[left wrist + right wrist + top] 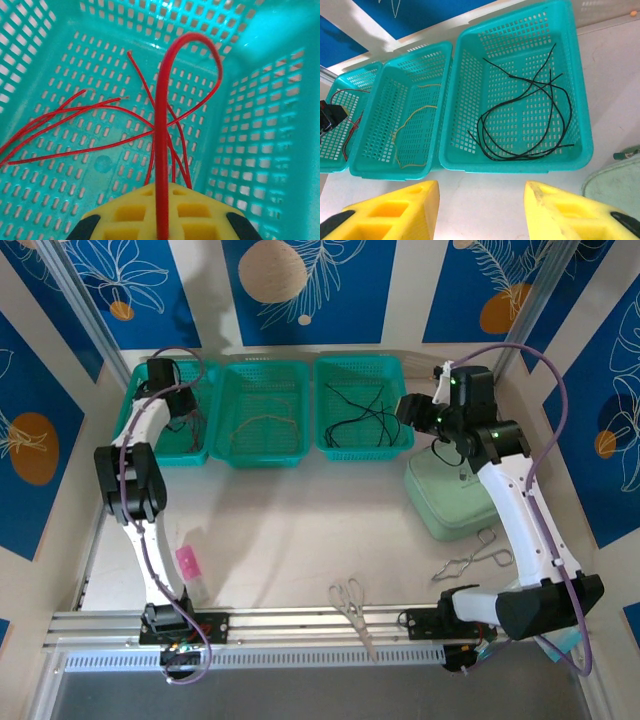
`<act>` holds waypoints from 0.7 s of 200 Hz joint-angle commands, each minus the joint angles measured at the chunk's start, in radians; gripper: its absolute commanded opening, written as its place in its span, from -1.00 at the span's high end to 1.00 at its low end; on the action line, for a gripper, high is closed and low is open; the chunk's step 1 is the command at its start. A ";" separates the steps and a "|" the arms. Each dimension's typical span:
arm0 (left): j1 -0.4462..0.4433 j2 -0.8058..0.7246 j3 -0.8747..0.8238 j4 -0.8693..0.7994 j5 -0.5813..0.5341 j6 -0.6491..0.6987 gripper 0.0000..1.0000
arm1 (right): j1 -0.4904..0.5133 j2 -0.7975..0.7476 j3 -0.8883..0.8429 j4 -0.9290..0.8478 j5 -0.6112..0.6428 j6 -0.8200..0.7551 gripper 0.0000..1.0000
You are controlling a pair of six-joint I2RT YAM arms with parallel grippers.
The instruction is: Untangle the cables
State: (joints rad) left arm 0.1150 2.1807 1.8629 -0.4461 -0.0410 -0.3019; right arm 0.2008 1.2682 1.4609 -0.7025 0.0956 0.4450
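Down the middle of the left wrist view, one red cable (161, 150) is rising from between the yellow pads of the left gripper (161, 200), arching over near the top of the frame and curving back down to the right. The fingers are closing tightly on it, pinching it between them. More red cables (75, 112) are lying loosely crossed on the perforated floor of the left basket (260, 125), fanning toward the left edge of the frame.

Seen from the right wrist, a yellow-tan cable (415, 112) is curling along the floor of the middle basket (390, 175). A few black cables (546, 86) are looping over one another in the right basket (520, 165).

From above, the three teal baskets are sitting side by side across the upper part of the frame. The left gripper (180, 405) is reaching into the leftmost one. The right gripper (408, 410) is hanging just beside the right basket's right rim. Its yellow fingers (405, 205) are standing apart, holding nothing.

Lower on the table (290, 530), a pale green pad (450, 500) is lying at right. Forceps (475, 558) are resting below it, scissors (350, 602) are at bottom centre and a small pink object (188, 562) is at lower left.
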 commanded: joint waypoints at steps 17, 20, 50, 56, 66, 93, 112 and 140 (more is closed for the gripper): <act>0.040 0.077 0.066 -0.151 0.077 -0.054 1.00 | -0.016 -0.027 -0.008 -0.038 -0.033 -0.015 0.04; 0.040 0.080 0.063 -0.151 0.082 -0.056 1.00 | -0.017 -0.029 -0.010 -0.038 -0.033 -0.015 0.04; 0.048 0.109 0.083 -0.174 0.103 -0.065 1.00 | -0.024 -0.041 -0.011 -0.034 -0.042 -0.011 0.03; 0.049 0.108 0.086 -0.172 0.108 -0.065 1.00 | -0.024 -0.042 -0.010 -0.035 -0.041 -0.012 0.03; 0.048 0.109 0.100 -0.182 0.103 -0.070 1.00 | -0.027 -0.044 -0.007 -0.039 -0.040 -0.017 0.03; 0.047 0.074 0.137 -0.201 0.038 -0.082 -0.42 | -0.037 -0.052 -0.009 -0.043 -0.045 -0.020 0.03; 0.042 0.009 0.121 -0.171 -0.025 -0.078 -0.99 | -0.047 -0.062 -0.020 -0.040 -0.053 -0.019 0.03; 0.022 -0.135 0.018 -0.054 -0.120 -0.055 -0.99 | -0.060 -0.078 -0.045 -0.028 -0.068 0.000 -0.03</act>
State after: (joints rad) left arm 0.1532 2.2139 1.9385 -0.5938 -0.0479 -0.3691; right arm 0.1535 1.2198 1.4418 -0.7269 0.0639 0.4412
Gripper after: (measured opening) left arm 0.992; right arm 0.500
